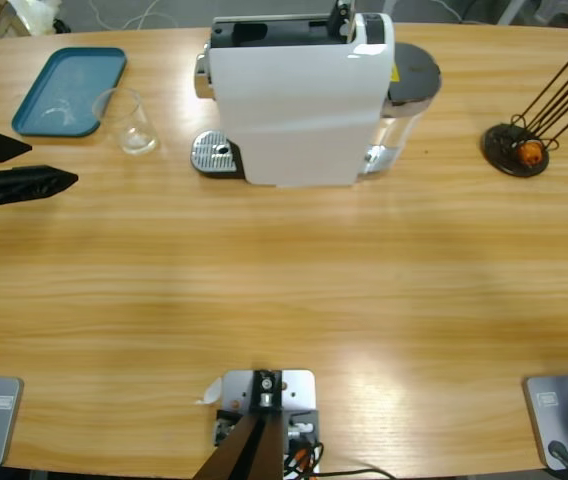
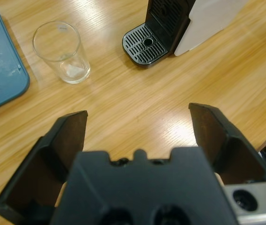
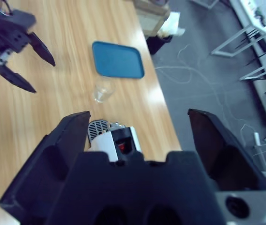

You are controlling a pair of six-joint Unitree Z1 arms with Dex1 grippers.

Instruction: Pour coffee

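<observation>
A small clear glass tumbler (image 1: 136, 122) stands upright beside the teal tray, left of the big white coffee machine (image 1: 299, 95). It looks empty, and no brownish coffee shows in any view. My left gripper (image 1: 54, 164) comes in from the left edge, open and holding nothing, a short way short of the tumbler (image 2: 60, 51). In its wrist view the left gripper (image 2: 137, 115) has bare wood between its jaws. My right gripper (image 3: 137, 117) is open and empty, high above the table, and is out of the high view. Below it sit the tumbler (image 3: 104, 90) and the machine (image 3: 116, 140).
The teal tray (image 1: 69, 90) lies at the back left. The machine's round metal drip grate (image 1: 214, 153) juts out toward the tumbler. A black wire capsule stand (image 1: 519, 150) with an orange capsule is at the far right. The left gripper (image 3: 43, 76) shows in the right wrist view.
</observation>
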